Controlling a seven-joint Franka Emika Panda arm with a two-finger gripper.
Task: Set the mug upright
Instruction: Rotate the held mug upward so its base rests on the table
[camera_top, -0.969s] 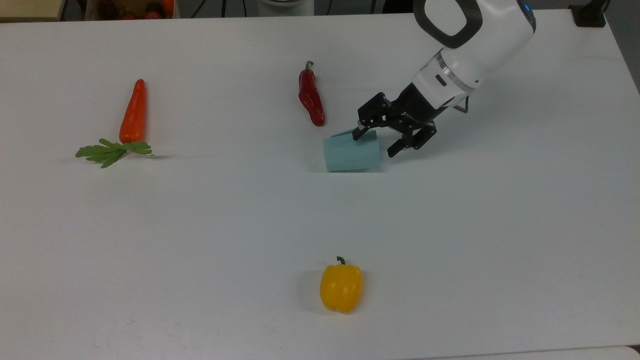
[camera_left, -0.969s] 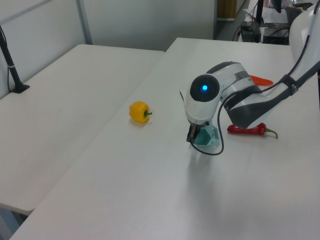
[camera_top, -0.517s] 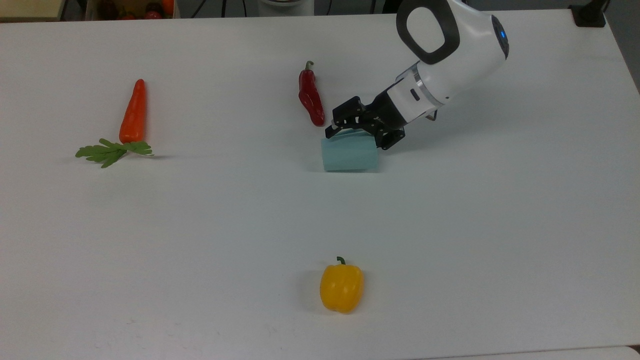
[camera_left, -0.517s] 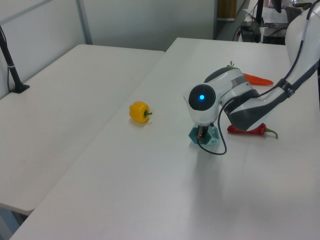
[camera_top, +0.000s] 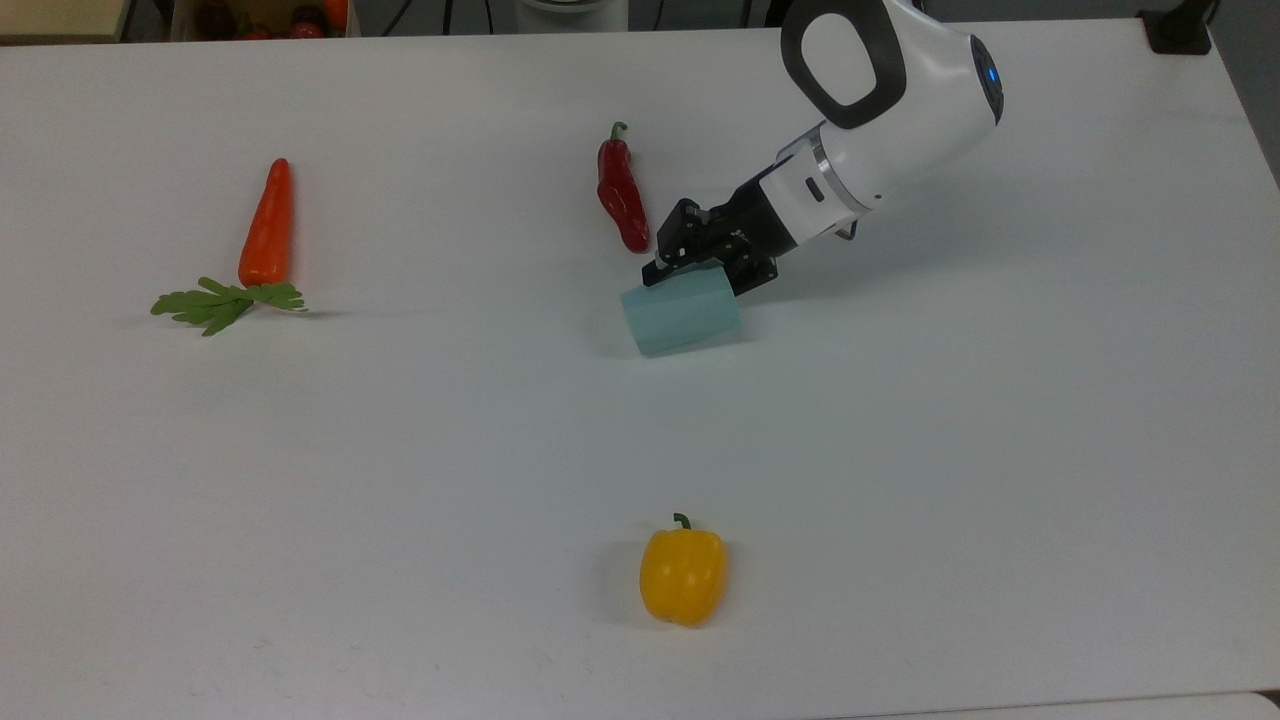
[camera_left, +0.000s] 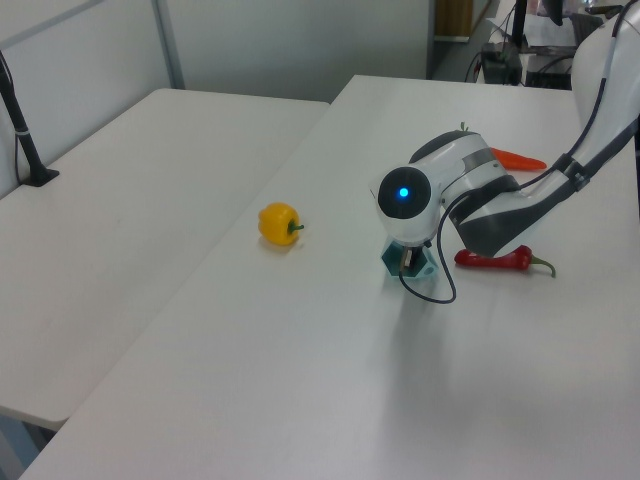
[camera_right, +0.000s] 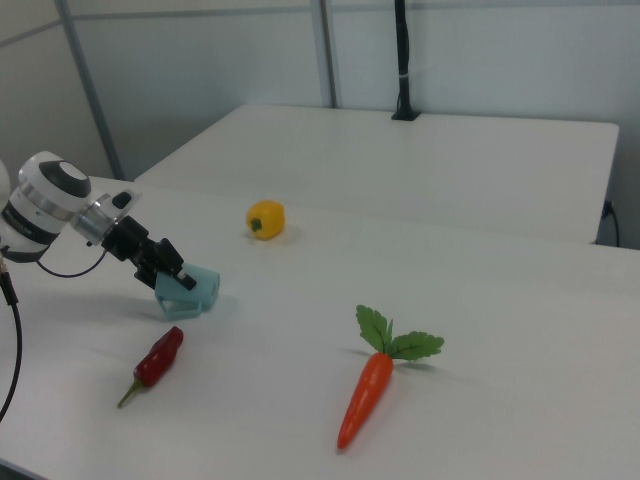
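The pale teal mug (camera_top: 682, 318) lies on its side on the white table (camera_top: 900, 450), a little right of centre in the top view, and is turned slightly askew. My gripper (camera_top: 700, 276) reaches down from the top view's upper right and is closing on the mug's far end. In the right view the mug (camera_right: 197, 298) is tipped, with the gripper (camera_right: 173, 281) closing on its upper edge. In the left view the mug's open end shows below the arm's wrist.
A red chili pepper (camera_top: 622, 195) lies just beyond the mug, close to the gripper. A yellow bell pepper (camera_top: 683, 576) sits near the table's front edge. A carrot (camera_top: 267, 224) with green leaves lies far to the top view's left.
The gripper moved toward the top view's left over the mug and began closing its fingers on it. The mug has since rotated and tipped slightly.
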